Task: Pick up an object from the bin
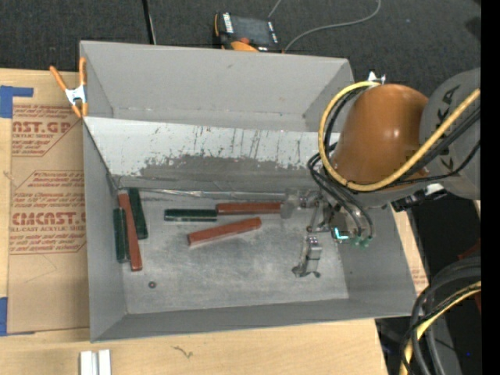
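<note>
Overhead view of the bin (234, 84). The arm (437, 131) enters from the right, its rounded orange wrist cover (383, 143) ringed by looped cables. Below the cover the wrist descends steeply, so that the gripper (309, 261) hangs low over bare bin floor, pointing downward. Its tip appears small and dim here, and whether it is open or closed cannot be told; nothing is visibly held in it.

The nearest thing is the level red-brown bar (224, 231), lying flat on the floor to the left of the gripper, its right end close by the fingertip. The slanted red-brown bar in front of it is a long, slim, straight-edged stick of dull brick colour. Its long axis runs roughly left to right, with the right end raised slightly toward the back wall.

Just behind the slanted red-brown bar lie two sticks almost end to end: the level red-brown bar (248, 207) and, to that one's left, a dark green rod (190, 215). Well to the left of the slanted red-brown bar, by the bin's left wall, a cluster of sticks (130, 237), two dark green and one red-brown, lies front to back.
</note>
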